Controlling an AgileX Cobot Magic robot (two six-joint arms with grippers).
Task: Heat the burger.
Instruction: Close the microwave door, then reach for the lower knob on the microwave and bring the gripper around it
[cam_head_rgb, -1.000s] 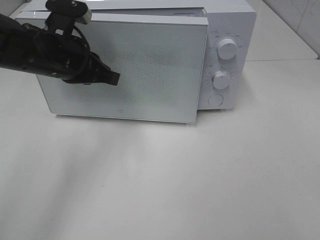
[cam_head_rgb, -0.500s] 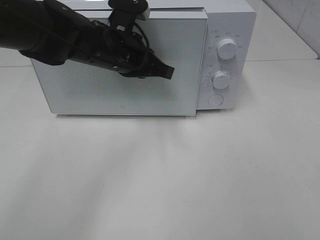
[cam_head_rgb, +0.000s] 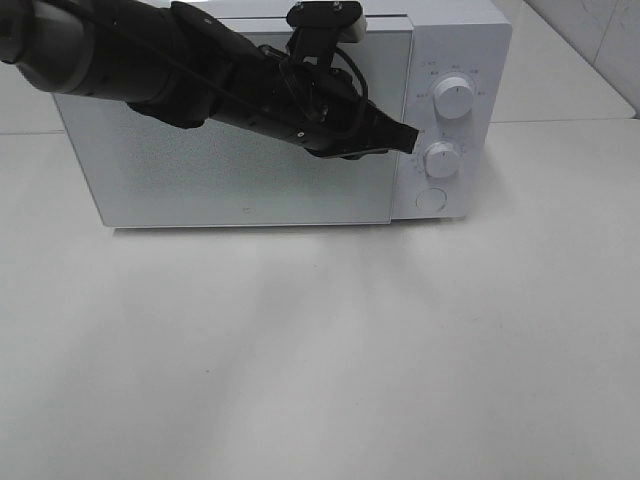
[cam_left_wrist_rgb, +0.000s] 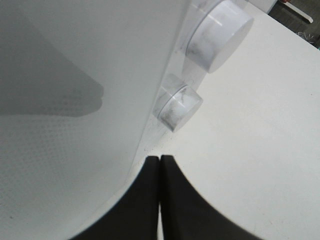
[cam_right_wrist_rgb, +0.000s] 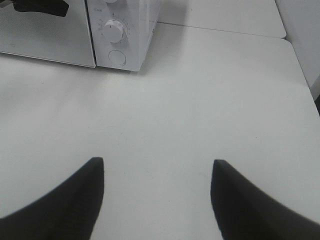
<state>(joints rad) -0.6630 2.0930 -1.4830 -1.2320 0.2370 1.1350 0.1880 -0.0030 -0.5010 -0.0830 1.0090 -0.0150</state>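
At the table's (cam_head_rgb: 400, 350) far side stands the microwave (cam_head_rgb: 240, 190), door nearly shut; the burger is out of sight. The left end effector (cam_head_rgb: 408, 138), tips pressed together, hovers just beside the lower knob (cam_head_rgb: 441, 159). The right end effector (cam_right_wrist_rgb: 157, 161) hangs spread above the table's near right.

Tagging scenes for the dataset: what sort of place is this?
Likely a lab test bench staged as a kitchen: white microwave with two dials, plain white table, black robot arm across the microwave's door.
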